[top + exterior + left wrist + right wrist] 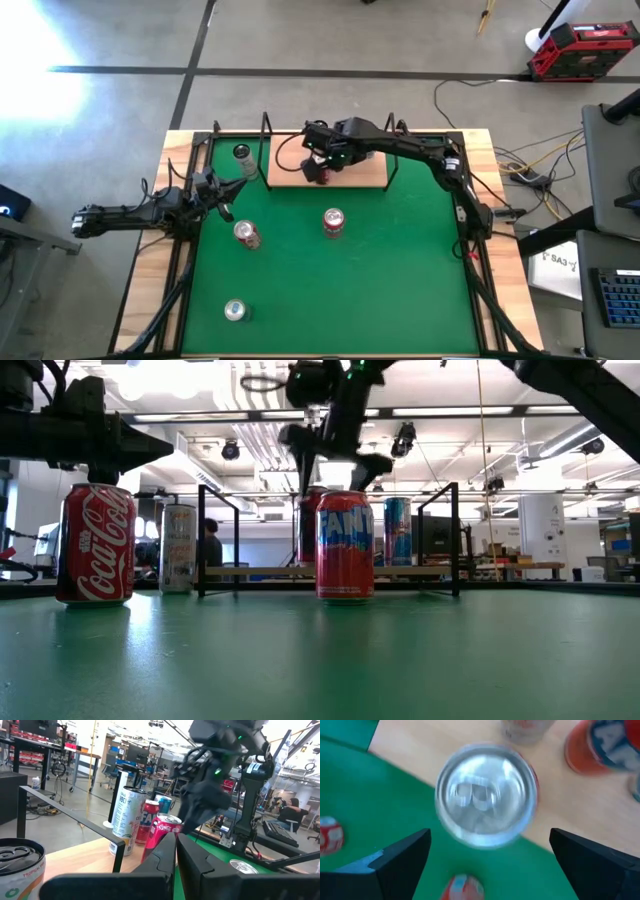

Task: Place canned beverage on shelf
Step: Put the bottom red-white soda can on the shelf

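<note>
A red canned beverage with a silver top stands upright on the light wood shelf, by the board's near edge. In the low view it shows as a red sliver behind a Fanta can. My right gripper hangs open just above it, pointing steeply down. One finger stands on each side of the can, both clear of it. My left gripper waits shut over the mat's left edge, holding nothing.
More cans stand on the shelf: a tall white one, a Fanta and a blue one. On the green mat stand a Fanta can, a Coca-Cola can, a third can and a white can.
</note>
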`<state>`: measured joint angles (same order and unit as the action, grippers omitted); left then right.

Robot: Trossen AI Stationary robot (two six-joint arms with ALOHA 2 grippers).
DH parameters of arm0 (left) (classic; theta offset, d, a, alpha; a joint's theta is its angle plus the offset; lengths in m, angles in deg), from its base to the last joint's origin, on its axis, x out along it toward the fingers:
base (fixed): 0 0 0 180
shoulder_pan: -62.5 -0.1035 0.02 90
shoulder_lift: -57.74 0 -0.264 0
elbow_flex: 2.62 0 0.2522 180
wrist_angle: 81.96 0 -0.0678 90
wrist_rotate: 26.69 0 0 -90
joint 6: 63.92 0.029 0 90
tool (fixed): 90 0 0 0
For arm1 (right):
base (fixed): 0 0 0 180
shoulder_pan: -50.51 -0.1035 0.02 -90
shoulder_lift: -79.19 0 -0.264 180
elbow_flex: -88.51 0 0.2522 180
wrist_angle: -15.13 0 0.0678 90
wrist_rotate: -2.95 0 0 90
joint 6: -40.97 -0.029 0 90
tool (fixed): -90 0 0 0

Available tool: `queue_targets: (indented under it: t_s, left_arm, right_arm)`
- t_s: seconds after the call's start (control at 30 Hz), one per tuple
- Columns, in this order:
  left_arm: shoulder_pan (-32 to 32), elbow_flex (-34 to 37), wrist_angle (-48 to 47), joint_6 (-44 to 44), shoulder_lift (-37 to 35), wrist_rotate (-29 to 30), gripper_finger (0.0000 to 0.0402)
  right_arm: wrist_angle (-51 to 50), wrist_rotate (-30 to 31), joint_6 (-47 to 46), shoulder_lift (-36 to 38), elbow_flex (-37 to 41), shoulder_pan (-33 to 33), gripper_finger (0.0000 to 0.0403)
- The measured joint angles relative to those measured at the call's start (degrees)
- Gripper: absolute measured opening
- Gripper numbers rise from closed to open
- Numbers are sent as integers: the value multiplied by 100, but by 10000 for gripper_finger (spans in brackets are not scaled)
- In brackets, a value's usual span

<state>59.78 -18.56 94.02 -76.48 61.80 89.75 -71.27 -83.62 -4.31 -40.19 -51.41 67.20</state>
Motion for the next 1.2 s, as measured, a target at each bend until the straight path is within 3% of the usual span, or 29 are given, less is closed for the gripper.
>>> queue_targets:
  t_s: [0.37,0.53,0.7,0.97,1.2]
  left_arm:
    - [0,-2,0,2,0,0,0]
    - [-2,0,0,2,0,0,0]
    - [0,0,0,2,0,-1,0]
    - [0,0,2,1,0,0,0]
    - [-1,-1,2,1,0,0,0]
  right_arm:
    - [-1505,89,-981,809,59,-536,400]
    - [-1512,359,-1548,1361,697,-840,400]
    - [-806,509,-2161,2330,2231,-1125,400]
    - [1413,922,-2824,4395,5259,-1666,400]
    - [3777,1297,-2145,5895,7563,-1885,400]
